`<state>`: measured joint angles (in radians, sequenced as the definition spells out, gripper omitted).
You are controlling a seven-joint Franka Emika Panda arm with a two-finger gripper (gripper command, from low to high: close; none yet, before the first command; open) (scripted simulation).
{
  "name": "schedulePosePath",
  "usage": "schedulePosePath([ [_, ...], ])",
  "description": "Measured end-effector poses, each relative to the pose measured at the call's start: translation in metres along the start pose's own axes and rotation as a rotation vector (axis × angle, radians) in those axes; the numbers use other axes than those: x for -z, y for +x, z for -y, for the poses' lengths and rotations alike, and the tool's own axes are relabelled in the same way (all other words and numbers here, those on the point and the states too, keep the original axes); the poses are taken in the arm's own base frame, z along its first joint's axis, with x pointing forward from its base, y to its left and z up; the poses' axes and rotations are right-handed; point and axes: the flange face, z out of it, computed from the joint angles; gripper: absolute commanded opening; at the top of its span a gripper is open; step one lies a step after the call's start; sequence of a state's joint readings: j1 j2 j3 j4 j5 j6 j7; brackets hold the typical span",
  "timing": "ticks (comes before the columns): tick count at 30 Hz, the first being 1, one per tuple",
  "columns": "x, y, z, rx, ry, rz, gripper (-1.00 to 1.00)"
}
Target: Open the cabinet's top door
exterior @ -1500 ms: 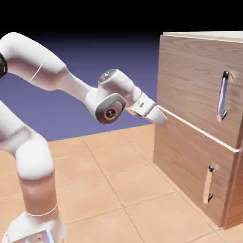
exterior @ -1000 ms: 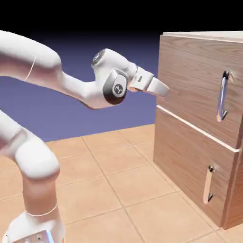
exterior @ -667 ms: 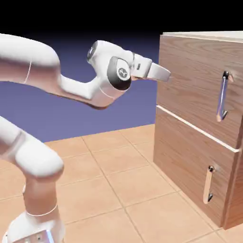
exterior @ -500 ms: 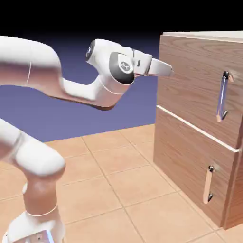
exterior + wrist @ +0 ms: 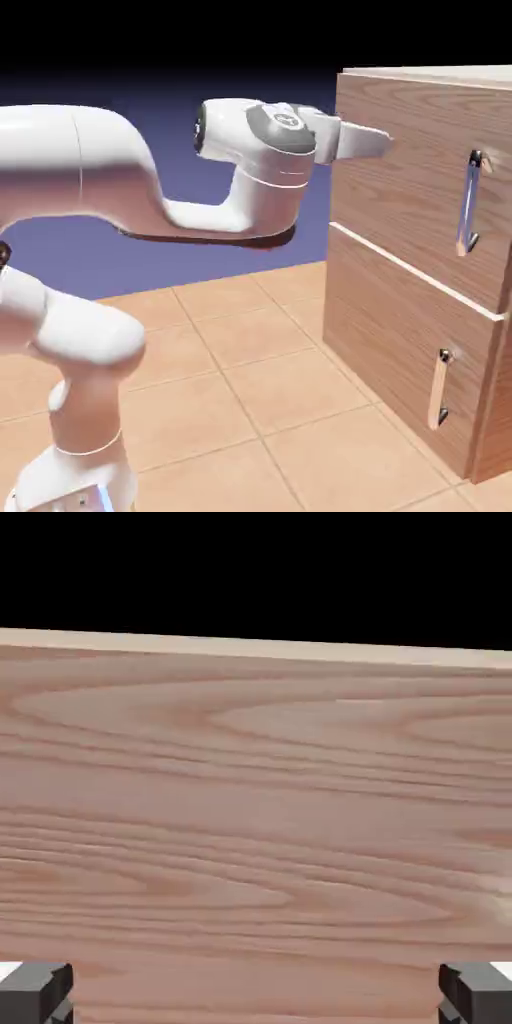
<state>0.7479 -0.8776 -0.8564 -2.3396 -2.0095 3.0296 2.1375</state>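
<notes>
The light-brown wood-grain cabinet (image 5: pixel 430 76) fills the exterior view's right side. Its top door (image 5: pixel 405 200) is shut, and a long vertical silver bar handle (image 5: pixel 468 204) sits near the door's right edge. My gripper (image 5: pixel 383 143) points level at the upper left part of that door, well to the left of the handle. In the hand view the top door (image 5: pixel 256 812) fills the picture under the cabinet's pale top edge (image 5: pixel 256 646). The two grey fingertips (image 5: pixel 36 991) stand far apart at the bottom corners, open with nothing between them.
Below the top door is a shorter lower door (image 5: pixel 395 340) with a small handle (image 5: pixel 438 390), also shut. The cabinet stands on a tan tiled surface (image 5: pixel 260 400). My white arm (image 5: pixel 150 190) stretches across the left and middle of the exterior view.
My hand has risen from the seam between the two doors and swung right, now pointing level at the top door's upper part. The gripper stayed open and both doors stayed shut.
</notes>
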Motion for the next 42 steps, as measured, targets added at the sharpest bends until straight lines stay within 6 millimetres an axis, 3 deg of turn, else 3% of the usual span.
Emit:
schedulePosePath([
  [10, -0.023, 0.014, -0.061, -0.027, 0.04, -0.061, 1.0],
  [20, -0.06, 0.011, -0.139, -0.046, 0.055, -0.089, 1.0],
  [22, -0.062, 0.01, -0.141, -0.046, 0.055, -0.089, 1.0],
  [26, -0.102, 0.015, -0.14, -0.047, 0.055, -0.089, 1.0],
  [27, -0.111, 0.015, -0.139, -0.046, 0.055, -0.089, -1.0],
  [29, -0.111, 0.015, -0.139, -0.046, 0.055, -0.089, -1.0],
  [42, -0.028, -0.017, -0.116, -0.054, -0.084, -0.221, -1.0],
])
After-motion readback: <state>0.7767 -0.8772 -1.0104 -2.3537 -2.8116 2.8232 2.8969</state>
